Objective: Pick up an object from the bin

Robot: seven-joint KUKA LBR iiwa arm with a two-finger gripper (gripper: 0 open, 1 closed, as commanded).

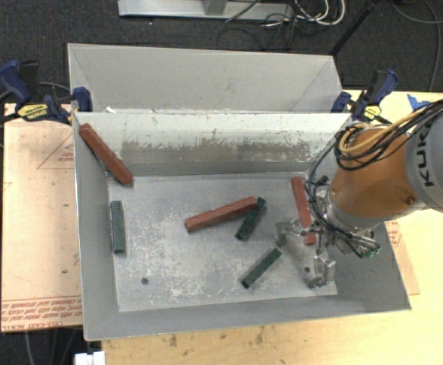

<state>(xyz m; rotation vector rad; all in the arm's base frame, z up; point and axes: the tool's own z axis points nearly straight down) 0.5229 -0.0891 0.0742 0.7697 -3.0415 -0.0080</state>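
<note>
While your gripper (pixel 318 271) hangs low over the front right corner of the bin (pixel 168 276), you cannot tell whether it is open or closed. Nearest to it is a dark green bar (pixel 261 268), lying flat and slanted on the floor just beside it, toward the bin's middle. A red-brown bar (pixel 301 200) lies along the right wall, partly under the wrist. Both look stiff, light and smooth. You would likely do best to grip across the narrow width at mid-length, since an end grip may let the bar swing.
</note>
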